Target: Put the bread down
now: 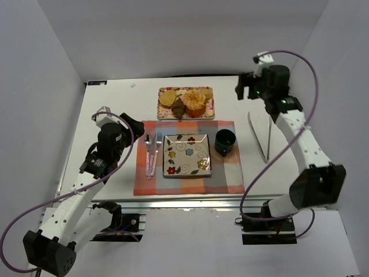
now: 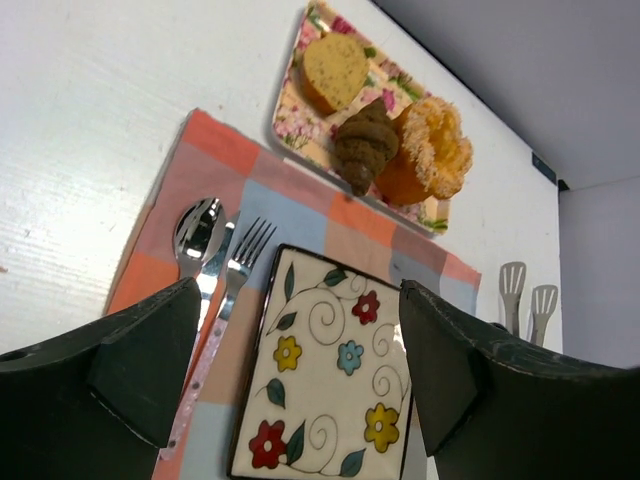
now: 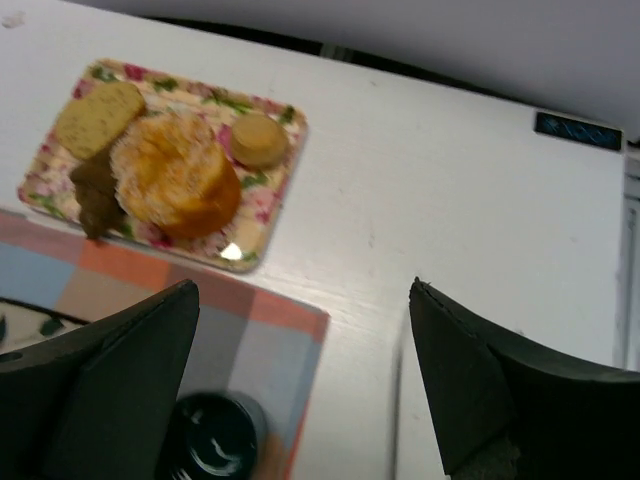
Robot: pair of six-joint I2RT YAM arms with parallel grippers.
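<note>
Bread (image 1: 193, 103) was left on the floral tray (image 1: 164, 115), just beyond the placemat (image 1: 230, 179). Left gripper (image 2: 300, 290) and right gripper (image 3: 305, 290) were held agape, nothing grasped.

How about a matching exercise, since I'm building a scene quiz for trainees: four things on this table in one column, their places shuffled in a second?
Things:
1. fork
2. dark cup
3. tongs
4. croissant

Places:
A. on the floral tray at the far side
B. on the bare table, right of the placemat
C. on the placemat, right of the plate
D. on the placemat, left of the plate, beside the spoon

Pairs: 1-D, 2-C, 3-B, 4-A
</note>
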